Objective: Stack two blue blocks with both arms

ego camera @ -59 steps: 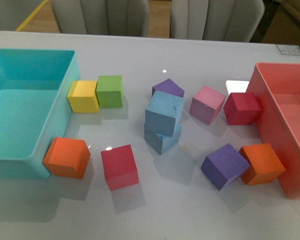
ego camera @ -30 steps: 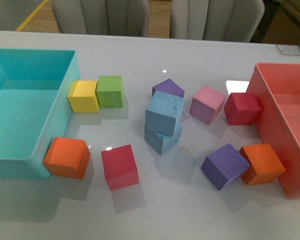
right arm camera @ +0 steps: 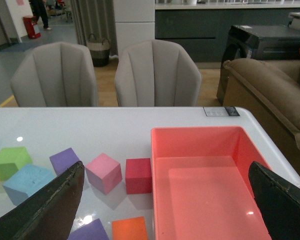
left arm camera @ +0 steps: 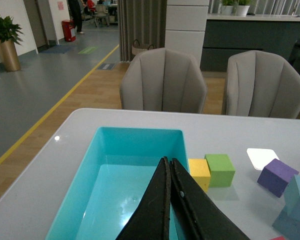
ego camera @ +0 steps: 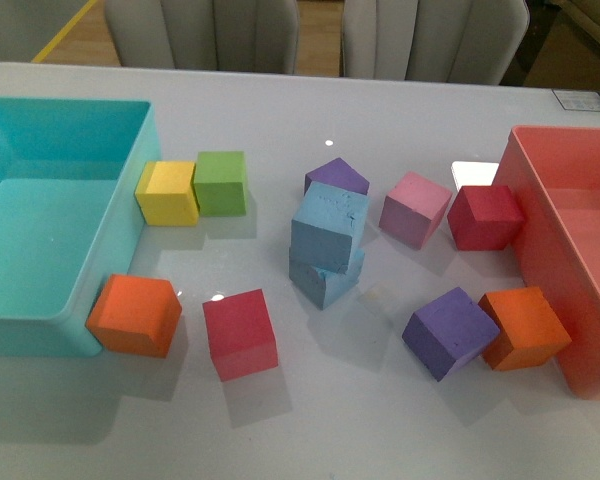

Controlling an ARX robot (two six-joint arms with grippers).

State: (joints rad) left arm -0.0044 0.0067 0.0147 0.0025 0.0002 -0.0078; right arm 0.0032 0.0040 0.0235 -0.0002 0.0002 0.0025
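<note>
Blue blocks first: the upper blue block point(ego camera: 329, 227) sits tilted on the lower blue block point(ego camera: 323, 278), both at the centre of the front view, the top one overhanging and skewed rather than squared up. Neither arm shows in that view.

Over to the tools. The left gripper point(left arm camera: 170, 162) juts up from the bottom centre of the left wrist view, its two black fingers pressed together with nothing between them, short of the turquoise bin point(left arm camera: 107, 150), on its near side. The right gripper point(right arm camera: 167, 200) is spread wide: one finger point(right arm camera: 50, 202) sits at the lower left of the right wrist view, the other at the lower right, and nothing is held between them. It points level toward the red bin point(right arm camera: 202, 137) from the near side.

Outward across the white table point(ego camera: 280, 110) in the front view: a purple cube point(ego camera: 336, 177) sits just behind the stack, with a pink cube point(ego camera: 414, 208) and a dark red cube point(ego camera: 484, 216) to its right. At lower right, a second purple cube point(ego camera: 448, 332) touches an orange cube point(ego camera: 523, 328) beside the red bin. On the left, a yellow cube point(ego camera: 166, 193) and a green cube point(ego camera: 220, 182) sit side by side against the turquoise bin; another orange cube point(ego camera: 133, 315) and a red cube point(ego camera: 240, 333) lie at lower left. Two grey chairs point(ego camera: 200, 30) stand beyond the table.
</note>
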